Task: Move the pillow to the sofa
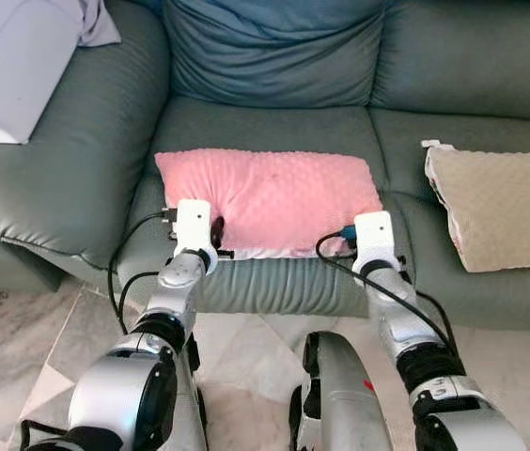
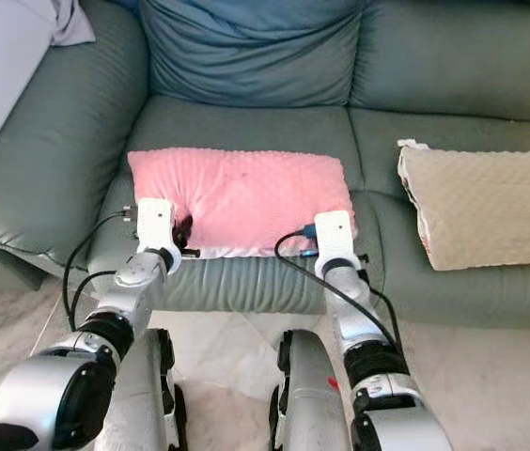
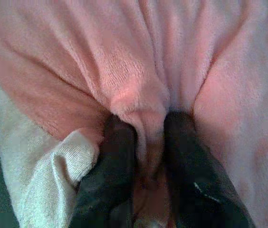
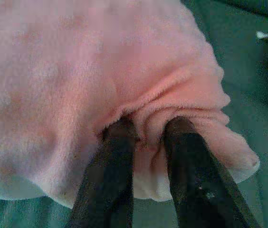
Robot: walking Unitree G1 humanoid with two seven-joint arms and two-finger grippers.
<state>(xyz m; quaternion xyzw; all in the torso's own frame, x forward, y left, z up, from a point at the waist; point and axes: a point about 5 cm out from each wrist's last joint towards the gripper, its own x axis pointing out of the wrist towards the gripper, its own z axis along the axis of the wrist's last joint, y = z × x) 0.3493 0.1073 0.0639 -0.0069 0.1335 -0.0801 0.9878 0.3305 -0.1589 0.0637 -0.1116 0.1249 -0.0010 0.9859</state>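
A pink fuzzy pillow [image 1: 274, 197] with a white underside lies flat on the grey-green sofa's left seat [image 1: 274, 127]. My left gripper [image 1: 216, 230] pinches the pillow's near left edge; in the left wrist view its black fingers [image 3: 117, 142] are shut on a fold of pink fabric [image 3: 148, 118]. My right gripper [image 1: 364, 221] holds the near right corner; the right wrist view shows its fingers [image 4: 119, 137] shut on bunched pink cloth [image 4: 148, 118]. Both arms reach forward from the floor in front of the sofa.
A beige textured pillow [image 1: 500, 202] lies on the right seat. A blue-grey back cushion [image 1: 274, 47] stands behind the pink one. A white sheet or box [image 1: 11, 66] rests on the left armrest [image 1: 58, 178]. Marble floor [image 1: 21, 357] lies below.
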